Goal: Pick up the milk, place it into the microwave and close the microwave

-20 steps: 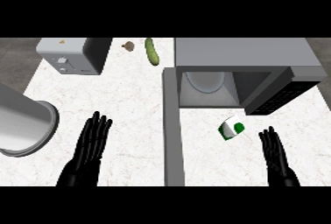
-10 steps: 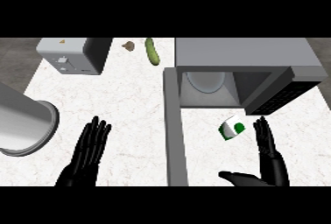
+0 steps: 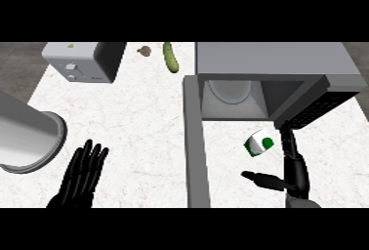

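Milk on the desk before the open microwave.
The milk (image 3: 259, 144) lies on the desk (image 3: 137, 122) below the microwave (image 3: 270, 80); the right hand (image 3: 294, 171) is beside it, fingers straight, perhaps touching. The left hand (image 3: 83, 176) rests released.

Right hand (image 3: 296, 173) now turned edge-on, thumb swung out to the left, fingers reaching up just beside the milk carton (image 3: 259, 144), nearer than before.
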You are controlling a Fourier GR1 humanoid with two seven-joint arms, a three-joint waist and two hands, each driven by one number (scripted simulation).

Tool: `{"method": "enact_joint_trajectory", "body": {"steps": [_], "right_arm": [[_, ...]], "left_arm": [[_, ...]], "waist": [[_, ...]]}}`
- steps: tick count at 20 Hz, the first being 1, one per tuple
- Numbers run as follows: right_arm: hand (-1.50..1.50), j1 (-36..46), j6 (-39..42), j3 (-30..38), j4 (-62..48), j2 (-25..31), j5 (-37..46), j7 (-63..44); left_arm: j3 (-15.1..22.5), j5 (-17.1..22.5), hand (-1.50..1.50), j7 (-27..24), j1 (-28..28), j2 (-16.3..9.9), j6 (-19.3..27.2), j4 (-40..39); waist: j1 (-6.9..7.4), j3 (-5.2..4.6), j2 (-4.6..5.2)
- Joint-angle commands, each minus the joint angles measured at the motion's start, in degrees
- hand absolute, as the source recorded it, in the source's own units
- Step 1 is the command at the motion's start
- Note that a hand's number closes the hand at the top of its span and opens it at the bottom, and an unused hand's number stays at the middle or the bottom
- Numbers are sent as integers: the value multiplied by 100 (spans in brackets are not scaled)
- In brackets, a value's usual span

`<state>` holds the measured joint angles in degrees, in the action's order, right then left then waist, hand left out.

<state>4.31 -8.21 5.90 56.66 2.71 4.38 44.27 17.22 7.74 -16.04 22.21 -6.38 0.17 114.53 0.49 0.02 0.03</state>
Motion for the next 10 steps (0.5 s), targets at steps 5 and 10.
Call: {"method": "enact_joint_trajectory", "body": {"steps": [5,10], "right_arm": [[-150,1232,-273,518,-1883,127,-80,689],[150,1703,-398,947,-3290,166,-238,1912]], "left_arm": [[-837,773,-150,180,151,-564,-609,307],[-588,457,-150,-118,115,-231,-531,-61]], "waist": [[21,2,5],[33,5,14]]}}
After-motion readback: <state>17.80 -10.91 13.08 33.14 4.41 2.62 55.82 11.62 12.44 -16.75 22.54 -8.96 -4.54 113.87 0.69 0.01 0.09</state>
